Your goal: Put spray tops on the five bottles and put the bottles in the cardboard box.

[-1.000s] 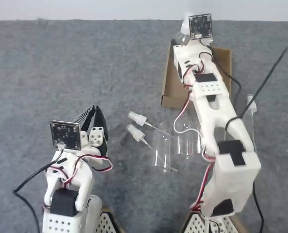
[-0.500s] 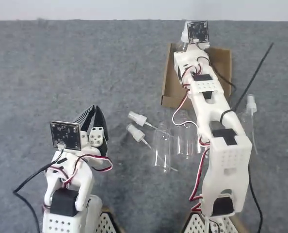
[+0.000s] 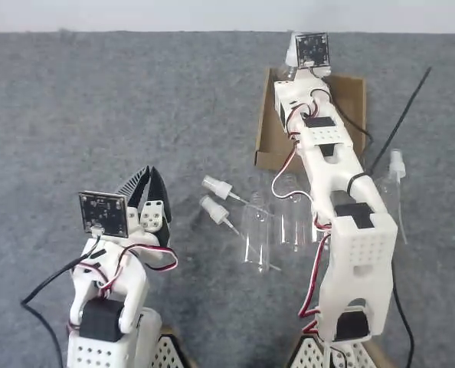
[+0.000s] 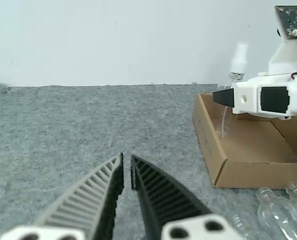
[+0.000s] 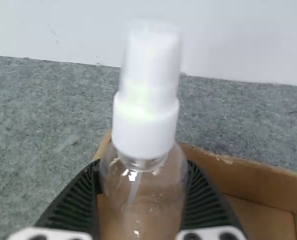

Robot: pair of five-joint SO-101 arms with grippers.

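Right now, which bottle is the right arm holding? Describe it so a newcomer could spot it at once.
Find the cardboard box at the far side of the grey mat. At its far end the right end effector grips a clear bottle, upright, with a white spray top fitted. The other bottles lie on the mat beside the arm; this one alone sits between fingers.

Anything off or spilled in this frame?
Nothing stands out. The right end effector holds a capped bottle upright at the cardboard box; loose spray tops and uncapped bottles lie on the mat, nothing spilled.
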